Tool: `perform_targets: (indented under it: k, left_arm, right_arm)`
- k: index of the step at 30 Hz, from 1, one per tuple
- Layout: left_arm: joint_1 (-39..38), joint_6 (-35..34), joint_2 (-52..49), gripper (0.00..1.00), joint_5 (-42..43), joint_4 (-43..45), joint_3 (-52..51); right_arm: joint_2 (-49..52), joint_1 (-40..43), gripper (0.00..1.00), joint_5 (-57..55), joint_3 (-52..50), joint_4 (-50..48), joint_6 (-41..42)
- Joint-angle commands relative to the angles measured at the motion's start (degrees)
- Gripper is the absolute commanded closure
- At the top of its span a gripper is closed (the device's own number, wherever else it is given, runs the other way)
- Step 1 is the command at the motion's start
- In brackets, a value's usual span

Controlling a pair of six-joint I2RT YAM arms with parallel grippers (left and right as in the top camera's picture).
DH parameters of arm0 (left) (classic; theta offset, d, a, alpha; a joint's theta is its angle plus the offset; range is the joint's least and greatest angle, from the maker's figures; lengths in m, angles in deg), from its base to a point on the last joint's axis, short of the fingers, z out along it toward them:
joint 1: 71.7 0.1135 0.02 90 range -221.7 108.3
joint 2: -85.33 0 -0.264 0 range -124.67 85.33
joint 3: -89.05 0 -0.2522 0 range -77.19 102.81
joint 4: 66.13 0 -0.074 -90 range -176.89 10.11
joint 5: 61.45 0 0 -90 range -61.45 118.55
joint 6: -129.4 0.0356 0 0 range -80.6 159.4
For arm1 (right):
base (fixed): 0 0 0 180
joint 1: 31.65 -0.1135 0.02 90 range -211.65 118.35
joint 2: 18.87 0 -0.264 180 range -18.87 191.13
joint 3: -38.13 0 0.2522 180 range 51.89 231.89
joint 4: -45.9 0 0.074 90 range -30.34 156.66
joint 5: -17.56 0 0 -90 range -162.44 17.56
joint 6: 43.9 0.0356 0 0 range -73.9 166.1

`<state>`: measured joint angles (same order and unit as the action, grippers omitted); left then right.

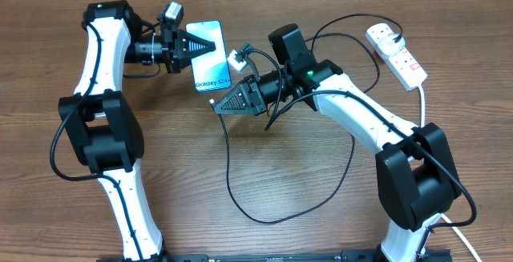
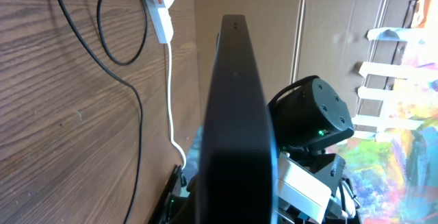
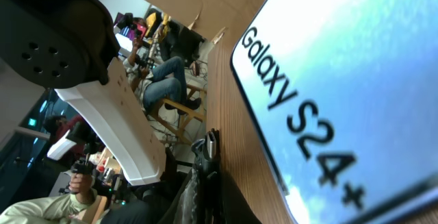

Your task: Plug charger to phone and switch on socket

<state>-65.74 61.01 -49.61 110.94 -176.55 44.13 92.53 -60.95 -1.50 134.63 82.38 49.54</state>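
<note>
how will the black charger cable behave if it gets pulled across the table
Likely floppy: the charger cable lies in loose loops, so it should trail rather than hold shape. Probably light, being so thin. Its far end seems plugged into the white power strip, so a hard pull might drag that.

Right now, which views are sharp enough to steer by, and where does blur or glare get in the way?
Overhead: evenly lit and sharp. Left wrist: the slim black-edged smartphone is a dark, out-of-focus slab across the centre; the white power strip behind is clear. Right wrist: its bright blue screen fills the right, lettering legible.
</note>
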Motion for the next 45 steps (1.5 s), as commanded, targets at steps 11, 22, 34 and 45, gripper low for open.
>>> perform_targets:
  k: [11,22,34,45]
  left_arm:
    - [-0.4,0.2,0.3,0.96,1.7,-0.2,0.2]
    - [-0.4,-0.3,0.3,0.96,1.9,-0.2,0.2]
    - [-0.5,-1.0,0.3,0.96,1.7,-0.2,0.2]
    - [-0.5,-0.3,0.3,0.96,1.7,-0.2,0.2]
  right_arm:
    - [-1.3,0.2,0.96,-0.4,0.9,-0.2,0.2]
    - [-1.3,0.2,0.96,-0.8,0.8,-0.2,1.3]
    - [-1.3,0.2,0.96,-3.2,0.8,-0.2,1.3]
    - [-1.3,0.2,0.96,-3.4,0.8,-5.1,8.2]
